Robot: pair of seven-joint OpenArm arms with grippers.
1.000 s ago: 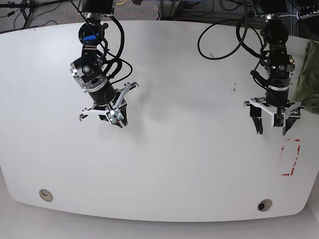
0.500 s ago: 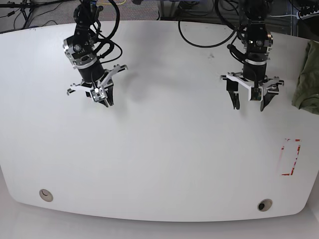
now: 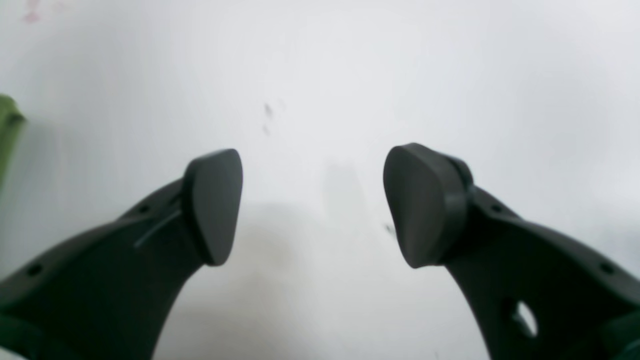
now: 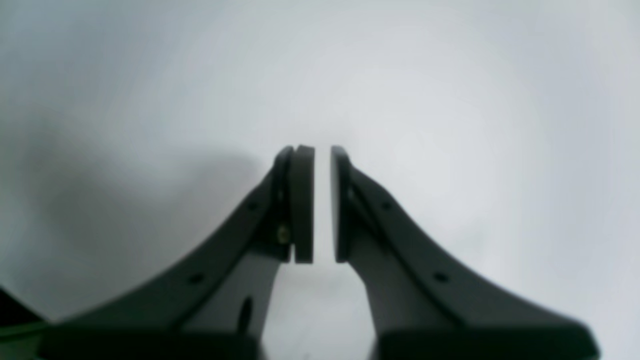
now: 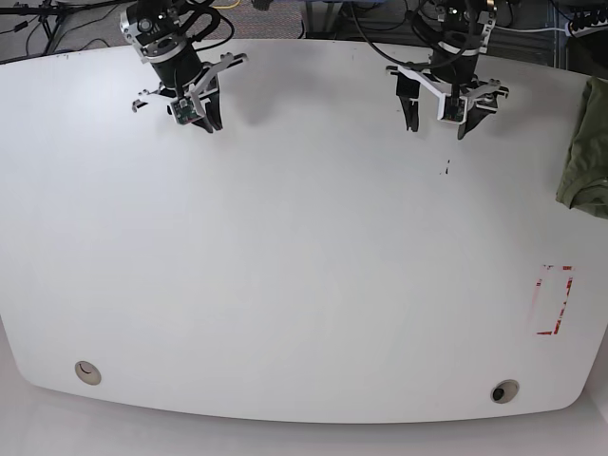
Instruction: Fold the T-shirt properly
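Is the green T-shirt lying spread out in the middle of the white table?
No, the T-shirt sits bunched at the far right edge of the table, with neither arm touching it.

The table (image 5: 304, 266) is plain white, with small dark specks (image 5: 446, 169) and a red outlined rectangle (image 5: 554, 300). The T-shirt (image 5: 587, 152) is olive green — no print. Both grippers' fingers (image 3: 215, 205) are matte black — brackets white.
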